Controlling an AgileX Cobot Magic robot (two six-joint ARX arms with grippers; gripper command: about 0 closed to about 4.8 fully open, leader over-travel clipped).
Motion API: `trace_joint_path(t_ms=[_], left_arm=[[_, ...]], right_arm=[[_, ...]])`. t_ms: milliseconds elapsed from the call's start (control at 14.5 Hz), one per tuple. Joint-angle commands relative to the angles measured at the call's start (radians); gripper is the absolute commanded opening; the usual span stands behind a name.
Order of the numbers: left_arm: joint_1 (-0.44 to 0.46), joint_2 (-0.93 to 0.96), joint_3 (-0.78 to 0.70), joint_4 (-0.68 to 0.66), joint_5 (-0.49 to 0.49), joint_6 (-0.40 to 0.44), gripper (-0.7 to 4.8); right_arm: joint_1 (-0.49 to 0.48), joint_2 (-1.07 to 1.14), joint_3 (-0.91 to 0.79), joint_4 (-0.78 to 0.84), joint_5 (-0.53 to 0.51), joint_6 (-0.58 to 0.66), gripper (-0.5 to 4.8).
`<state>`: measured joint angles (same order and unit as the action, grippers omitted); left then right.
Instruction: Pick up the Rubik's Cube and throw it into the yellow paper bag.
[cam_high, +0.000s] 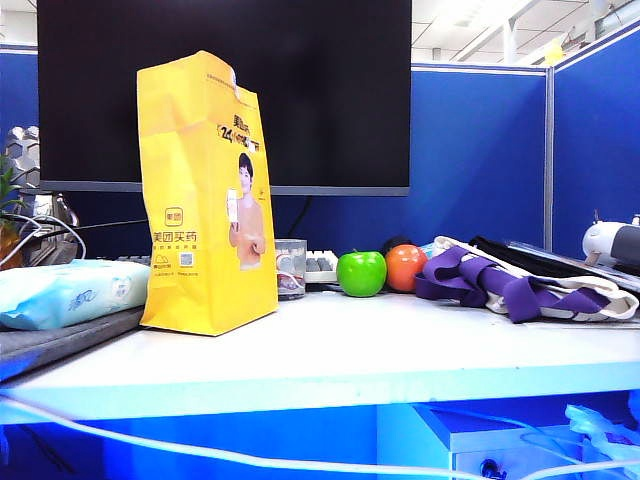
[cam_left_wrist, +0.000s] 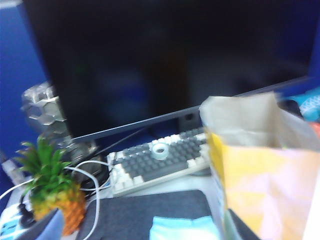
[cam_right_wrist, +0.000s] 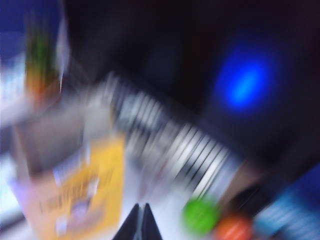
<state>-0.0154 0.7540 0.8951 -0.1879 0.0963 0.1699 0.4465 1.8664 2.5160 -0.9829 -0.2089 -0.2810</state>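
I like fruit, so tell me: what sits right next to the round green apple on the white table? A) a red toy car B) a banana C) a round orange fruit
C: in the exterior view the round green apple on the white table has a round orange fruit right beside it.

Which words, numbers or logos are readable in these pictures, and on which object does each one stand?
"美团买药": on the yellow paper bag, under a small square logo.
"24": on the same bag, near its top; the characters beside it are too small to read.
Fine print and the QR code lower on the bag: too small to read.
Blue tissue pack: printing unreadable.
Keyboard keys: blurred in both wrist views.
No other text shows.
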Motion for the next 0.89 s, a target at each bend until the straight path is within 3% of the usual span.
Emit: trace_joint_path(t_ms=[69,550,756,825,894], left_arm=[[0.009,-0.025,0.004,-0.074,-0.006,0.006,4.25],[0.007,-0.082,0.004,-0.139,0.047,-0.032,4.25],[0.007,-0.091,0.004,-0.174,0.065,-0.032,4.25],[0.007,-0.092,0.004,-0.178,0.065,-0.032,4.25],[0.007,-0.092,0.004,-0.186,0.071,-0.032,4.25]], right_arm=[[0.000,-0.190,0.005,0.063,0.066,0.001,-0.06],[0.004,-0.511,-0.068,-0.051,0.141,-0.117,-0.06],[0.005,-0.751,-0.451,0.078,0.223,-0.088,-0.06],[0.005,-0.862,-0.636,0.179,0.231,-0.047,-0.06],[0.006,-1.051,-0.987,0.430,0.178,0.067,-0.06]])
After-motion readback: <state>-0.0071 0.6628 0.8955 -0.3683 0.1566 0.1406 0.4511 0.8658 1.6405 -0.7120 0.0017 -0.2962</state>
